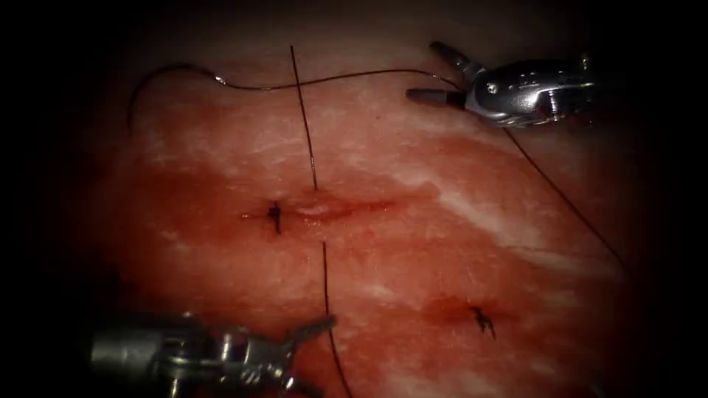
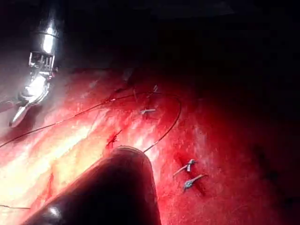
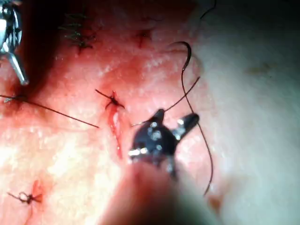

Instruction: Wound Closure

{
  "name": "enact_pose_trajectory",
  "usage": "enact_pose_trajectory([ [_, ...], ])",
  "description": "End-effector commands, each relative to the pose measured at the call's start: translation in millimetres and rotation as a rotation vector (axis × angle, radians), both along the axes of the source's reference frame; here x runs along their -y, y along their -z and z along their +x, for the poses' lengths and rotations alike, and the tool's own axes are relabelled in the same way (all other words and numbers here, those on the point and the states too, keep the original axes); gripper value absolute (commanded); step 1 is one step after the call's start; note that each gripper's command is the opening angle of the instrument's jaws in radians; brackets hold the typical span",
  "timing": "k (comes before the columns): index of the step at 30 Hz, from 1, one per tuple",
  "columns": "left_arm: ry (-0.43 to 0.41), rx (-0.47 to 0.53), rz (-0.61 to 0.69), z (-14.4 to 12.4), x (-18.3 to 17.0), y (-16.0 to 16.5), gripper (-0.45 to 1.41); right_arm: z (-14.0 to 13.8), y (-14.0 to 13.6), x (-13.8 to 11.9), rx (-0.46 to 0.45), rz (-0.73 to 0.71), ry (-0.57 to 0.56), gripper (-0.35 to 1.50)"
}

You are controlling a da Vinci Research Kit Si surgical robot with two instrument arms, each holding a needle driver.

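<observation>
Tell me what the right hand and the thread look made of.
Right hand: looks like polished metal, silvery with bright glints on its body; its jaws stand open, holding nothing. Thread: a thin dark strand, smooth and fairly stiff in its curves, likely synthetic suture, though that is uncertain. It crosses the cut.

Lower right of the cut [image 1: 332,208] you are working on, an older tied stitch [image 1: 483,320] sits on the tissue [image 1: 516,184]. Its short dark cut ends splay out over a small, deeper red patch. Red fluid [image 1: 221,250] stains the surface around and below the cut, thinning toward paler streaks on the right.

Your left wrist view shows two more finished knots, one [image 2: 189,165] just beside the other [image 2: 193,181], with their pale tails pointing opposite ways. A third knot [image 2: 147,111] lies well apart from them.

Your right wrist view shows a short row of old stitches [image 3: 75,35] lying in shadow.
</observation>
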State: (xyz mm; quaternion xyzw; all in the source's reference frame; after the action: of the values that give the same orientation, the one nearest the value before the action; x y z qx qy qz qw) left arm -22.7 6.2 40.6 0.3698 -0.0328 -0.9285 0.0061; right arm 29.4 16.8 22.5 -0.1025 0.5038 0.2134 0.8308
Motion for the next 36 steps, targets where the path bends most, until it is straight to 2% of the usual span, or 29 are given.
enact_pose_trajectory([
  [1,-0.002,-0.018,-0.014,-0.8,0.8,-0.4,0.61,0.7,-0.5,0.4,-0.001,0.002,0.004,1.30],
  [4,0.009,-0.046,-0.031,-1.6,1.7,-0.4,0.61,1.0,-0.5,0.5,-0.006,0.007,0.005,1.30],
  [12,0.033,0.005,-0.065,-3.8,3.0,1.2,0.61,1.3,-0.9,0.6,0.001,0.008,0.009,1.30],
  [15,0.026,0.015,-0.074,-5.1,3.8,1.4,0.58,1.4,-1.0,0.6,0.004,0.009,0.010,1.30],
  [20,0.027,0.016,-0.078,-5.8,4.7,1.3,0.51,1.4,-1.0,0.6,0.001,0.015,0.011,1.31],
  [24,0.025,0.021,-0.075,-6.1,4.7,1.3,0.34,1.5,-1.0,0.6,0.000,0.016,0.014,1.31],
  [25,0.023,0.026,-0.074,-6.2,4.8,1.4,0.22,1.5,-1.0,0.6,0.000,0.016,0.014,1.31],
  [26,0.022,0.028,-0.073,-6.4,4.8,1.4,0.09,1.6,-1.0,0.6,0.000,0.016,0.014,1.31],
  [27,0.019,0.033,-0.071,-6.5,4.8,1.4,-0.13,1.6,-1.1,0.7,0.000,0.015,0.014,1.31],
  [28,0.001,0.041,-0.081,-6.6,4.8,1.3,-0.45,1.7,-1.1,0.7,0.000,0.015,0.014,1.31],
  [32,-0.132,0.085,-0.169,-6.0,4.4,1.2,-0.45,1.8,-1.2,1.1,-0.010,0.020,0.041,1.28],
  [36,-0.166,0.086,-0.199,-4.7,2.6,1.0,-0.45,2.0,-1.3,2.0,-0.046,0.030,0.104,1.14],
])
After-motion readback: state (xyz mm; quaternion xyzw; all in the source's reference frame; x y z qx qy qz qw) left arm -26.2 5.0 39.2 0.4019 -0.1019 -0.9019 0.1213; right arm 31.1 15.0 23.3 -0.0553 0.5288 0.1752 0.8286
